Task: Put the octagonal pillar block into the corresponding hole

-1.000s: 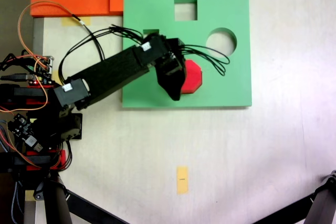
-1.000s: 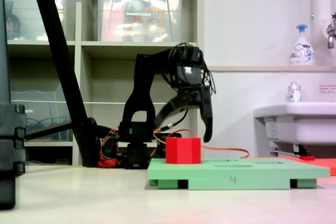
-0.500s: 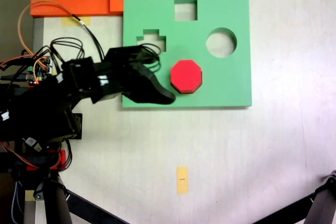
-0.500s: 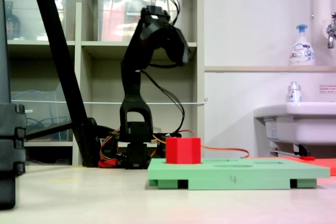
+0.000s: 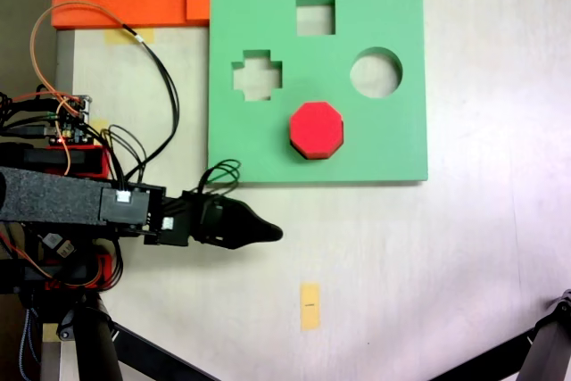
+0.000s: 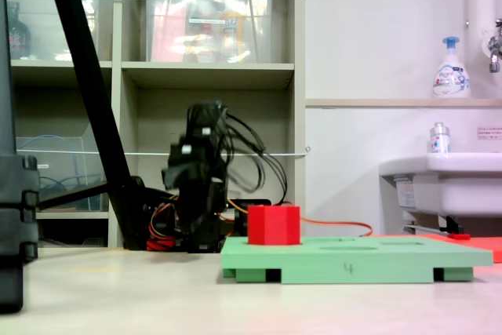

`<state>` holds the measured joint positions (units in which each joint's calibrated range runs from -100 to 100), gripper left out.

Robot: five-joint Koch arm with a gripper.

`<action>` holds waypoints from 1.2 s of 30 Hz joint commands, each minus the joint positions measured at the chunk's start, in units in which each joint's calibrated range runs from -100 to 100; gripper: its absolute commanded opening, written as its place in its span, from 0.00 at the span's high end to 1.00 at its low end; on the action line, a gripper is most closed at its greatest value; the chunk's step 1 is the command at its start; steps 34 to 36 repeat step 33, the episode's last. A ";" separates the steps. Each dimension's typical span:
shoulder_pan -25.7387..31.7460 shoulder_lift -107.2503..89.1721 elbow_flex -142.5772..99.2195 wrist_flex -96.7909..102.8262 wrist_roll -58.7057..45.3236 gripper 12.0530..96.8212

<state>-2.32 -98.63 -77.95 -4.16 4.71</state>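
From above, in a fixed view, we see the gripper (image 5: 272, 234) has swung off the green foam board (image 5: 393, 140) since half a second ago and now lies over bare table near the board's lower left corner; only one dark tip shows, so we cannot tell whether it is wide or narrow. Our octagonal pillar block (image 5: 316, 129), bright red matte foam with an eight-sided top, sits in the corresponding hole, between the cross cutout (image 5: 257, 75) and round cutout (image 5: 376, 72).

From the low side, in a fixed view, the arm (image 6: 198, 170) is folded down and blurred behind the board (image 6: 357, 260), lower than before. The block (image 6: 273, 225) stands upright, well proud of the board's flat top.
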 commanded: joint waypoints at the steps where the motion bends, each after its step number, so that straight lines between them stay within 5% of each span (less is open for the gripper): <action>1: 0.05 -1.37 -3.80 8.83 -2.25 0.59; 5: 0.59 -1.37 -22.05 15.57 -5.27 0.58; 36: 1.47 -1.37 -22.05 5.75 -6.84 0.56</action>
